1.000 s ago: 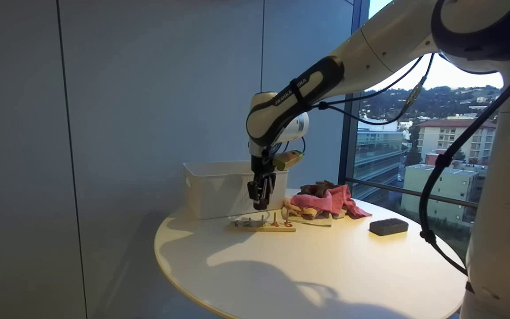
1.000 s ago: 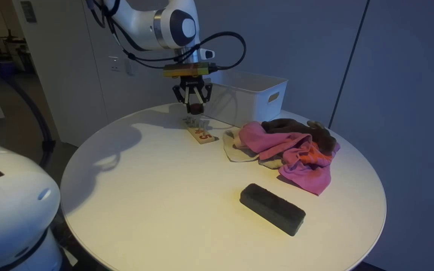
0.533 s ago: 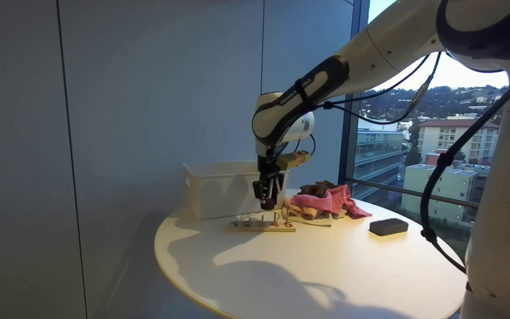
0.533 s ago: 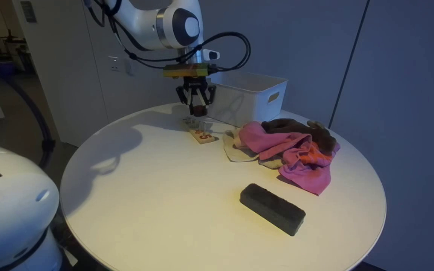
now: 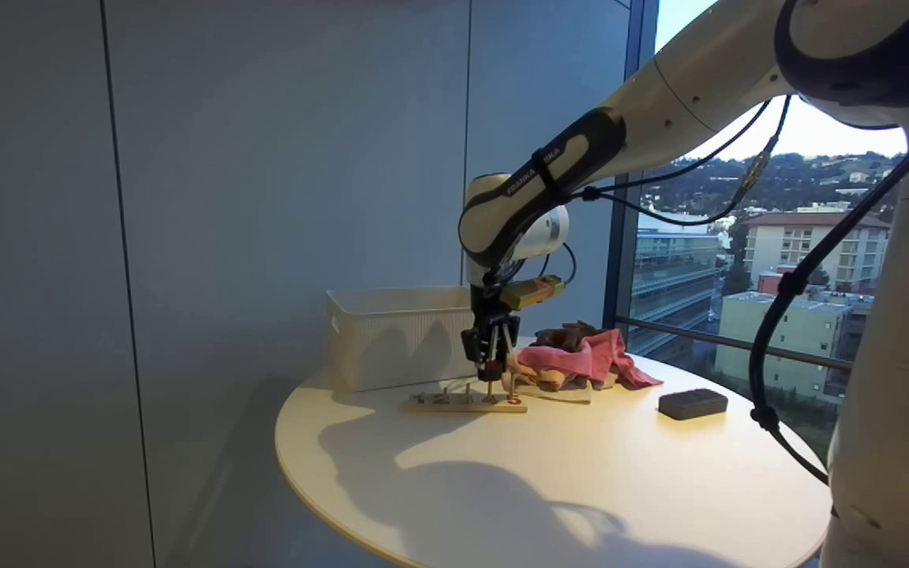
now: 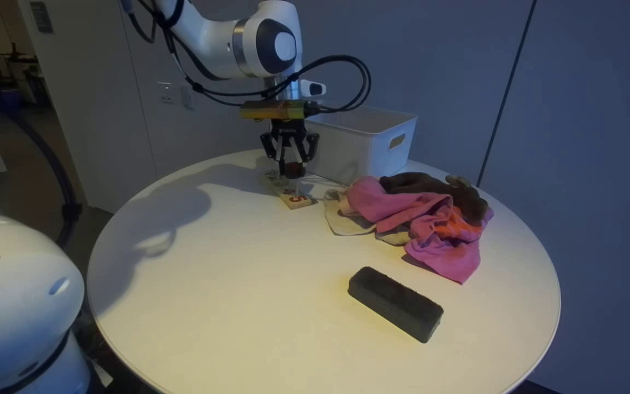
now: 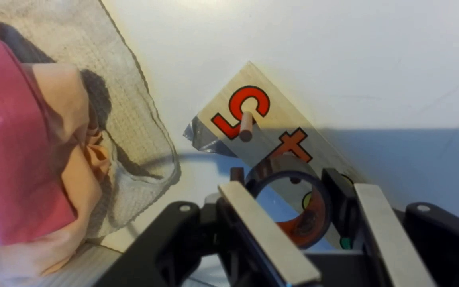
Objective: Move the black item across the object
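- In an exterior view, the end effector stands over the wooden strip, at its 4 peg; within the last second it has travelled along the strip toward the 5 end and come lower. The white box beyond the strip has not moved.
- In an exterior view, the dark ring — apparently the task's black item — hangs low above the strip, carried the same way. The pink cloth beside the strip and the black block well apart from it lie as they did.
- In the wrist view, the fingers are clamped on the ring's sides. The 4 peg's tip shows through the ring's hole; whether the ring is threaded on cannot be told. The 5 peg stands bare. For the task, the carry along the strip looks largely done — lowering onto the 4 peg seems the step in hand, and an off-centre rim could catch.
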### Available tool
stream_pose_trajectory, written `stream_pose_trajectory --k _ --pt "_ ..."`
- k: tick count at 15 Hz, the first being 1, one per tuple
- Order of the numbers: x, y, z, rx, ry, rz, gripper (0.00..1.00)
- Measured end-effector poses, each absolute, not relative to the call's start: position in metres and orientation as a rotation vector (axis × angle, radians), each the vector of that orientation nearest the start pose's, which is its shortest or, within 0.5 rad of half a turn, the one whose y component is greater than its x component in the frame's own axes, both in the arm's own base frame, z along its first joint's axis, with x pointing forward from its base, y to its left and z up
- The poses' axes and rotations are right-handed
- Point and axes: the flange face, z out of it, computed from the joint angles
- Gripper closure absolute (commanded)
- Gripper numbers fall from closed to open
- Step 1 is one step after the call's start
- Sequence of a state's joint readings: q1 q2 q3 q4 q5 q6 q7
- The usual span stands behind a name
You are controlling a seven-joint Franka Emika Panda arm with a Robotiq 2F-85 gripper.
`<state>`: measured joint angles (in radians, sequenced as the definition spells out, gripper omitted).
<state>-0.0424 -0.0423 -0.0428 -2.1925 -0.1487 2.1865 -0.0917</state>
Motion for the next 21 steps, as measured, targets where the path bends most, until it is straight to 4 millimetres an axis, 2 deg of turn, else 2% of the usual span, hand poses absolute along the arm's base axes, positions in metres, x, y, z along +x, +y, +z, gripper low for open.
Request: stream_pose_trajectory --k 3,4,13,21 --pt "0.524 -0.050 0.405 -3.261 -0.142 -0.031 0.03" --pt "0.523 -0.050 0.404 -3.261 -0.140 -0.029 0.00" --pt "0.522 -0.050 0.397 -3.259 -0.149 -0.003 0.00" --pt "0.527 -0.050 0.379 -3.247 -0.282 0.034 0.00"
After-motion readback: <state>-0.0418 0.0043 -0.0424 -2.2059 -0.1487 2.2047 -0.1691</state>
